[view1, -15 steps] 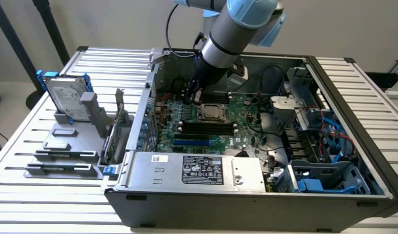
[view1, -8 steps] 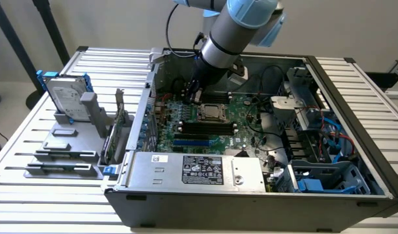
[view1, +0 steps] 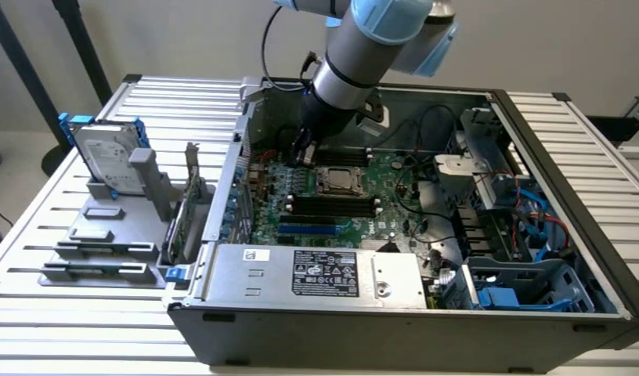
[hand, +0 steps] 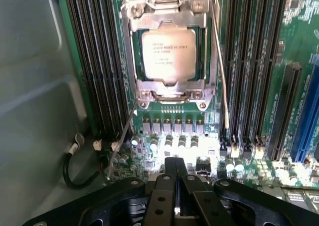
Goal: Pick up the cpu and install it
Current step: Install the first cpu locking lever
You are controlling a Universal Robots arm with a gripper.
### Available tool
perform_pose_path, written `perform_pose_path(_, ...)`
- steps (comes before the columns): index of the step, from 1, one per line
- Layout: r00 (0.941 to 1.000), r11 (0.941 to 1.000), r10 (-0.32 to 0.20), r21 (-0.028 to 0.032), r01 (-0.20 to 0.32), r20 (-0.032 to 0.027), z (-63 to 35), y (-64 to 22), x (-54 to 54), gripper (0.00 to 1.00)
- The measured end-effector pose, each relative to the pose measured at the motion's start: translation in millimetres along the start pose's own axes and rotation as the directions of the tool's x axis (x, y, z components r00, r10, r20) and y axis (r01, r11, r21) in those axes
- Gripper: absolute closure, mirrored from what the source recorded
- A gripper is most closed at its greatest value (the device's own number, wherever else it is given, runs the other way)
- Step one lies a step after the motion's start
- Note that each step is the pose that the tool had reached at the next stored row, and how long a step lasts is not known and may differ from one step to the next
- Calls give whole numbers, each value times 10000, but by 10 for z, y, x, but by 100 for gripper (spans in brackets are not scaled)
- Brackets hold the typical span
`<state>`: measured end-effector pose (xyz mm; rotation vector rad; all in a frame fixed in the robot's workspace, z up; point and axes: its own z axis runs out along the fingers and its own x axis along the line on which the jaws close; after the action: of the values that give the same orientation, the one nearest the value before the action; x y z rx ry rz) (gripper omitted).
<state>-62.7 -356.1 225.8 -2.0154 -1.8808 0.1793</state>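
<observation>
A slatted silver-white metal table (view1: pixel 48 309) carried the work, standing in a plain room with a pale wall (view1: pixel 194 39) behind it and dark slanted poles (view1: pixel 16 55) at the exterior view's left. On the table lay an open dark grey computer case (view1: pixel 403 325) on its side, its green motherboard (view1: pixel 388 204) facing up and a silver boxed power supply (view1: pixel 319 274) with a printed label along the near wall. Beside the case, at the exterior view's left, a grey plastic stand (view1: pixel 100 266) held a large silver hard drive in a blue bracket (view1: pixel 102 157) upright and several long grey bars.

The cpu (hand: pixel 169 54), a small flat square chip with a silver-grey metal top, sat in its socket on the motherboard, ringed by a shiny metal retention frame (hand: pixel 172 94) and flanked by rows of black memory slots (hand: pixel 249 61). The black two-fingered gripper (hand: pixel 175 168) on the grey and light blue arm (view1: pixel 356 59) hung over the board near the socket, apart from the chip. Its fingers were pressed together with nothing between them.
</observation>
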Motion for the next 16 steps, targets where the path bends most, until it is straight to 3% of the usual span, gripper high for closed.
perform_pose_path(4,9999,9999,124,-51,-124,-47,22,-64,-5,89)
perform_pose_path(7,9993,9993,348,-108,-350,-142,26,-70,-6,89)
perform_pose_path(12,9950,9954,924,-211,-933,-376,26,-70,-6,89)
perform_pose_path(16,9895,9912,1283,-240,-1301,-667,28,-70,-6,89)
